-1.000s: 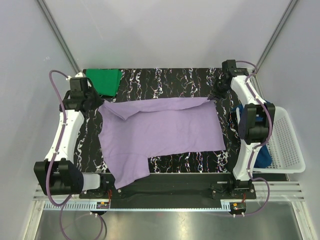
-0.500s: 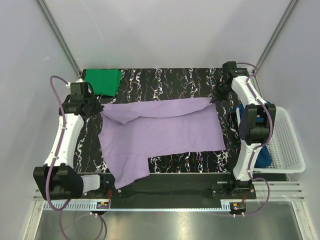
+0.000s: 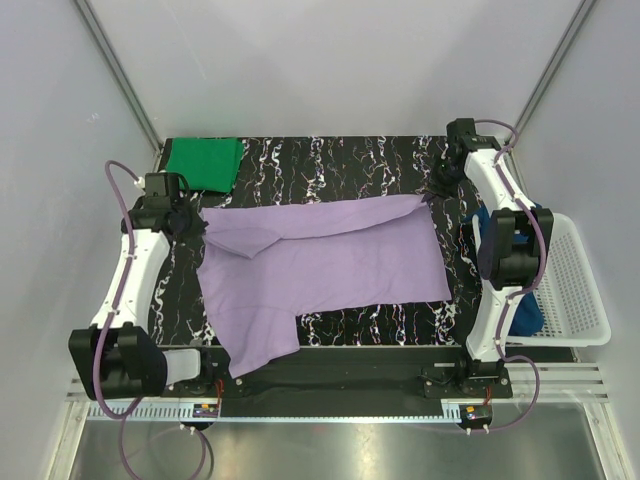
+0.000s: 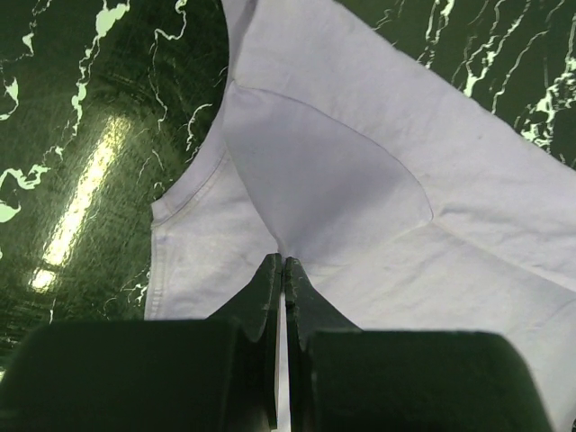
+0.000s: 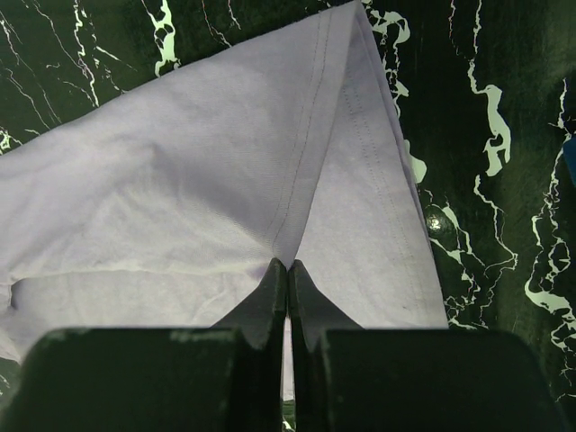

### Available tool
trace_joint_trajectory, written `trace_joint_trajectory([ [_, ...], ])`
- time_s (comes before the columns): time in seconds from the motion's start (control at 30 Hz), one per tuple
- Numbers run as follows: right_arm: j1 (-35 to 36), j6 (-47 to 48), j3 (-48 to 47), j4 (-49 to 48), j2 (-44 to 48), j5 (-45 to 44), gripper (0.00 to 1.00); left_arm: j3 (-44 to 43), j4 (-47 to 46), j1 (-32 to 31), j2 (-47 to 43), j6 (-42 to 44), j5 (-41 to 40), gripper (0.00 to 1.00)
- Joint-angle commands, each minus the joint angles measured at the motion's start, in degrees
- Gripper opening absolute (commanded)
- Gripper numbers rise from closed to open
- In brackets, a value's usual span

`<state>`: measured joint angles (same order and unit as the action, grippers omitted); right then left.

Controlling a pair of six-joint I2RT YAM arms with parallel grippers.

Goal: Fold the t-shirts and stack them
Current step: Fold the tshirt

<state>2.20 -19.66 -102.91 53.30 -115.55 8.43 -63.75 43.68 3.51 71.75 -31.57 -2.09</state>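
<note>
Lavender t-shirt (image 3: 330, 265) lies spread across the middle of the black marbled desk (image 3: 340, 160), mostly flat. Its far edge runs between the two claws. The near-left part reaches down to the desk's near edge. A small flap is folded over at the far-left corner.

Left claw (image 3: 196, 222) sits at that far-left corner. In the wrist view the left claw (image 4: 283, 263) is clenched, tips pinching lavender cloth just beside the curved collar edge, with creases fanning out from the pinch. Bare desk shows to the left of the cloth.

Right claw (image 3: 432, 195) is at the far-right corner of the same shirt. In its wrist view the right claw (image 5: 287, 265) is also clenched, tips closed on the cloth right where the hem stitching lines run in. The shirt corner points away from the camera, with bare desk to the right of it.

Green t-shirt (image 3: 205, 163) lies folded flat in the far-left corner of the desk, apart from the lavender one and just behind the left claw.

Dark blue t-shirt (image 3: 528, 312) is bunched at the left side of the white mesh basket (image 3: 580, 285), which sits off the desk's right edge. The right arm hides much of it, so I can't tell if it's fully inside.
</note>
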Motion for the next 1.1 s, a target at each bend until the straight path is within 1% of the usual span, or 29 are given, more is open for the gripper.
trace_joint_trajectory([
  [0.0,-0.26,1.12,-3.17,1.1,-0.29,-1.22,0.04,0.46,-1.14,0.45,0.67,-0.42,-1.43,0.0],
  [0.13,-0.26,1.38,-2.56,1.28,-0.64,-1.92,0.04,0.73,-0.88,0.71,1.73,0.02,-1.78,0.0],
  [0.27,-0.35,1.82,0.16,0.4,-1.43,-3.59,0.06,2.48,-0.62,0.97,2.08,-0.07,-2.65,0.0],
  [0.3,-0.26,1.99,0.95,0.32,-2.04,-3.85,0.08,3.1,-0.44,1.06,2.26,-0.07,-2.75,0.0],
  [0.33,-0.35,1.91,1.31,0.14,-2.31,-4.03,0.12,3.62,-0.26,1.06,2.35,0.02,-2.83,0.0],
  [0.37,-0.35,1.99,1.83,-0.03,-2.49,-4.99,0.14,4.15,-0.26,1.15,2.17,0.11,-2.92,0.03],
  [0.4,-0.35,1.99,2.71,-0.04,-2.84,-5.61,0.15,4.59,-0.09,1.15,2.0,0.11,-3.53,0.07],
  [0.43,-0.35,2.17,3.24,-0.91,-2.84,-6.14,0.16,5.64,0.09,1.32,1.56,-0.07,-3.97,0.16],
  [0.47,-0.35,2.34,3.51,-1.26,-3.02,-6.92,0.16,6.17,-0.69,1.5,1.12,0.28,-3.63,0.18],
  [0.5,-0.35,2.52,3.42,-1.44,-3.71,-7.11,0.18,6.7,-0.96,1.59,0.85,0.54,-3.71,0.21],
  [0.53,-0.44,2.7,2.99,-1.27,-4.24,-7.28,0.2,7.14,-0.97,1.59,0.77,0.81,-3.89,0.35],
  [0.57,-0.35,2.61,2.29,-0.92,-4.77,-8.15,0.32,7.06,-0.88,1.85,0.68,0.98,-3.89,0.43],
  [0.6,-0.35,2.44,0.63,-0.74,-5.73,-8.08,0.37,7.06,-0.79,2.03,0.5,0.9,-4.24,0.52],
  [0.63,-0.44,2.17,-0.09,-1.0,-6.0,-8.07,0.42,6.97,-0.96,2.2,-0.37,0.99,-4.76,0.66],
  [0.67,-0.44,2.0,-0.88,-1.44,-6.09,-7.73,0.49,6.88,-2.18,2.73,-0.99,1.16,-4.77,0.7],
  [0.77,-0.44,0.5,-3.43,-3.9,-5.83,-5.36,0.52,6.18,-5.43,3.26,-2.66,2.04,-4.42,0.77],
  [0.83,-0.44,-0.9,-5.19,-6.17,-6.44,-4.21,0.52,5.22,-7.46,3.44,-1.18,4.66,-2.75,0.76],
  [0.9,-0.35,-3.45,-6.15,-7.59,-7.23,-1.76,0.52,4.33,-12.81,3.7,2.6,7.12,1.71,0.71],
  [0.93,-0.44,-4.32,-6.16,-9.34,-7.41,-0.96,0.51,3.98,-15.09,3.96,4.52,9.75,4.78,0.69],
  [0.97,-0.44,-6.07,-5.98,-10.14,-7.67,-0.35,0.5,3.11,-16.68,3.88,6.2,10.47,7.42,0.63],
  [1.0,-0.44,-7.14,-5.98,-10.93,-8.55,-0.34,0.5,0.93,-16.79,3.87,9.69,10.74,7.71,0.62],
  [1.07,-0.53,-8.2,-7.38,-10.76,-10.04,-0.86,0.47,-1.11,-16.7,3.87,12.62,10.48,6.41,0.61],
])
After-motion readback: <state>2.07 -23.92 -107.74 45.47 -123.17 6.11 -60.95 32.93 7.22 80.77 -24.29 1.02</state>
